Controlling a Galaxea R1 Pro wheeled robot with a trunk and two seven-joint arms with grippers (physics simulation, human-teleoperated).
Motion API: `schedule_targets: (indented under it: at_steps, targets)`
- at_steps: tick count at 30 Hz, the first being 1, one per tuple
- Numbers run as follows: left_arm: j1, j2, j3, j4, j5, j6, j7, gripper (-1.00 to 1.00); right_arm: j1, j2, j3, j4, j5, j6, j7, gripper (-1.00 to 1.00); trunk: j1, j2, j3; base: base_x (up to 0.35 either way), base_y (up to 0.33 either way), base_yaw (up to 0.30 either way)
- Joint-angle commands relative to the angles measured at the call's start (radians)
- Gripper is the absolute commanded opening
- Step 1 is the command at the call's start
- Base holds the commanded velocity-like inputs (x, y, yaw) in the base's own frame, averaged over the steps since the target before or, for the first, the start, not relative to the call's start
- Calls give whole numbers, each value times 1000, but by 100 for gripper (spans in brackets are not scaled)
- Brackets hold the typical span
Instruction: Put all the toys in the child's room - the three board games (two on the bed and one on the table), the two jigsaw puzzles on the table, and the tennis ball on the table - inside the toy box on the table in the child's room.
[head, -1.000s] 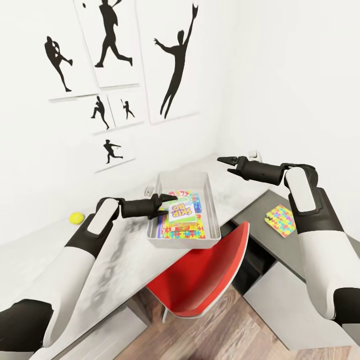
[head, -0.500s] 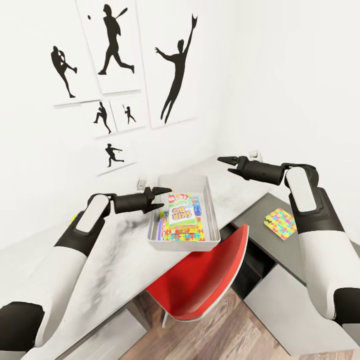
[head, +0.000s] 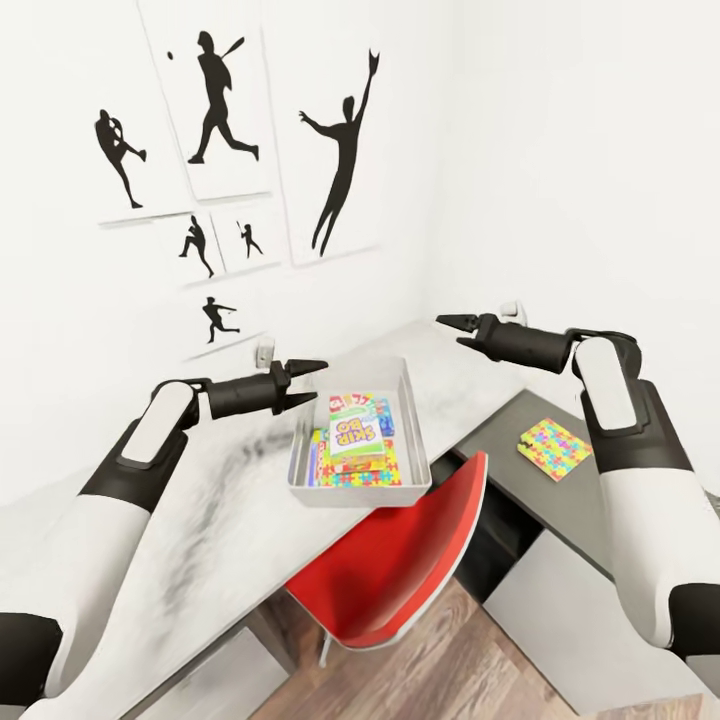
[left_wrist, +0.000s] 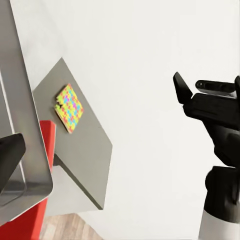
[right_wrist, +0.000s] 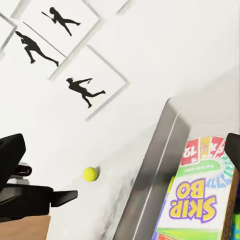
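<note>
The tennis ball (right_wrist: 90, 174) lies on the worktop (head: 230, 520) near the wall, not yet boxed. The left end effector (head: 305, 383) hovers empty, fingers spread, forearm level just beside the toy box (head: 300, 455), which holds the SKIP-BO game (head: 353, 435) atop other toys. The right end effector (head: 453, 331), also spread and empty, reaches out level above the worktop's far end. One jigsaw puzzle (head: 555, 448) rests on the dark cabinet (head: 500, 440); fetching either likely comes next.
</note>
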Motion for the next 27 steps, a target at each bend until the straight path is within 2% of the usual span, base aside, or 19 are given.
schedule_targets:
  at_steps: [1, 5, 10, 17, 27]
  targets:
    - [-1, 1, -2, 0, -8, 0, -10, 100, 1, 0, -2, -6, 11, 4, 10, 100, 1, -2, 0, 0, 0, -116]
    - [-1, 8, -3, -2, -4, 0, -10, 100, 10, 0, -3, -27, 11, 4, 10, 100, 1, -2, 6, 0, 0, -117]
    - [0, 28, -16, -3, -2, 0, -10, 100, 17, 1, -3, -45, 10, 4, 10, 100, 1, -2, 14, 0, 0, -118]
    - [9, 35, -21, -4, 1, 0, -15, 100, 24, 1, -3, -49, 9, 4, 10, 100, 1, -2, 26, 0, 0, -119]
    - [23, 38, -20, -30, 1, 0, -97, 100, 26, 3, -1, -50, 9, 4, 10, 100, 1, -2, 42, -1, 1, -119]
